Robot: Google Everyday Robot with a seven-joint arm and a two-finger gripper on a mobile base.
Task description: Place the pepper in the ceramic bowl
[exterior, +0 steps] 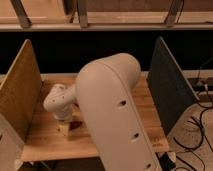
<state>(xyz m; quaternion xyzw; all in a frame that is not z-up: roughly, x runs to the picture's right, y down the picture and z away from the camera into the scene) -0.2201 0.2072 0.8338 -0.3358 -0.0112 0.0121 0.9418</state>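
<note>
My gripper point(64, 128) points down at the wooden table point(45, 142), left of centre near the front edge. A small dark red-brown shape, which looks like the pepper point(76, 125), lies on the table just right of the gripper's tip. I cannot tell whether they touch. My big white arm point(112, 105) fills the middle of the camera view. The ceramic bowl is hidden behind the arm.
A tan panel point(20, 90) stands along the table's left side and a dark grey panel point(167, 85) along its right side. Cables point(200, 125) lie on the floor at the right. A dark wall with rails runs behind the table.
</note>
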